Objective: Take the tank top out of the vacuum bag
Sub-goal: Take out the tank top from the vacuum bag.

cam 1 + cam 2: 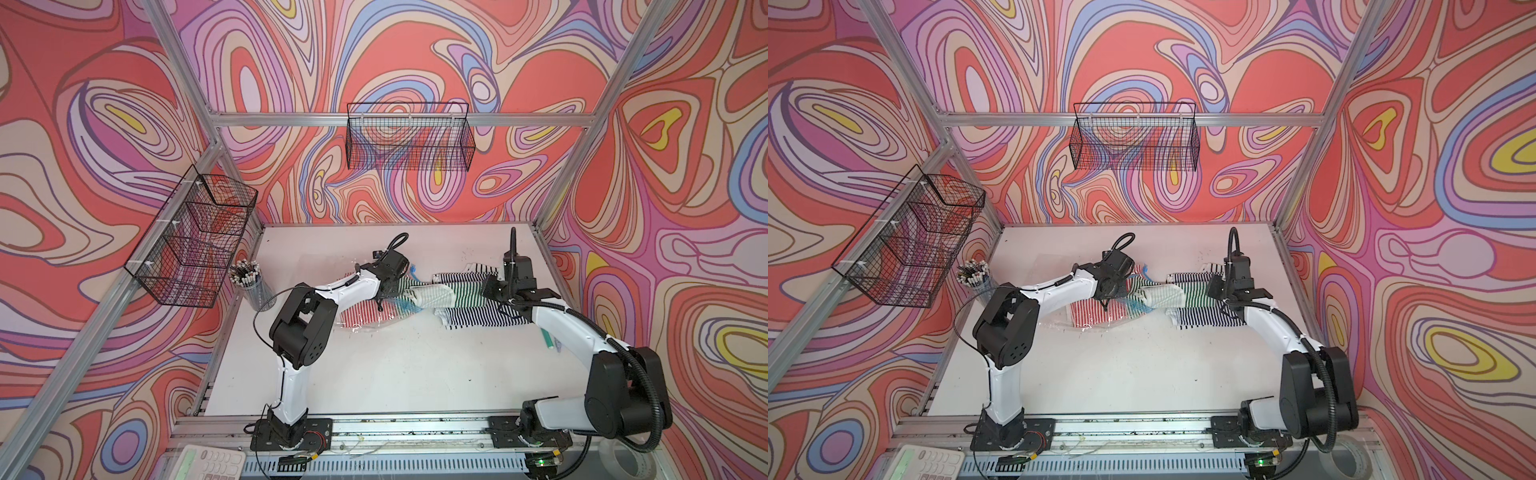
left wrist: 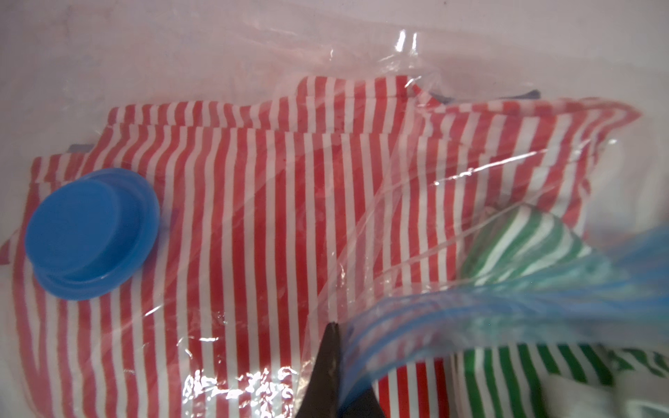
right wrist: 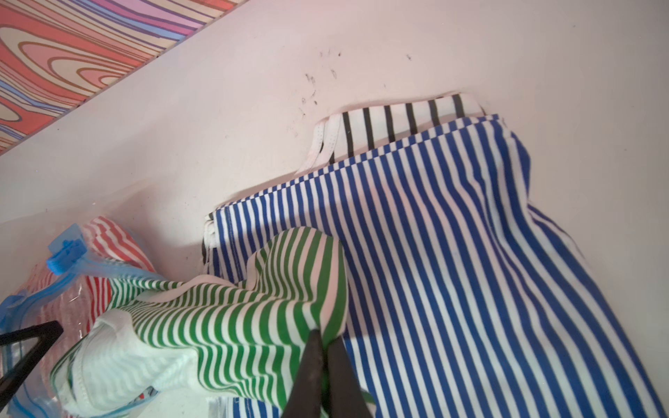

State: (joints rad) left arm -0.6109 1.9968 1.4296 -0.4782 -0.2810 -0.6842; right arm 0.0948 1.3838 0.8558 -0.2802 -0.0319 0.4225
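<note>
Task judged part done. The right gripper (image 3: 324,343) is clamped on the green-striped tank top (image 3: 253,307), which is drawn partway out of the mouth of the vacuum bag (image 1: 361,318). Its striped body is outside, and its striped tail lies between the bag's lips. The left gripper (image 2: 333,336) is pinched on the bag's light-blue zip strip (image 2: 470,307), holding the mouth edge. A red-striped top (image 2: 253,217) lies flat inside the bag, under the round blue valve cap (image 2: 90,235). Just outside the bag's mouth, a blue-striped top (image 3: 434,253) and a black-striped top (image 3: 398,119) lie on the table beneath the green one (whether they came from this bag cannot be told). Remaining, in my judgement: draw the green top's tail clear of the mouth. Surface and room: nearest, in front of the bag, a calculator (image 1: 208,463) sits past the arm rail. The table (image 1: 374,374) under the bag is white and marked with dark scuffs. A cup of pens (image 1: 249,282) stands close by the bag's closed end. Beyond the bag, two black wire baskets (image 1: 409,137) (image 1: 195,237) hang on the frame against swirl-patterned walls.
</note>
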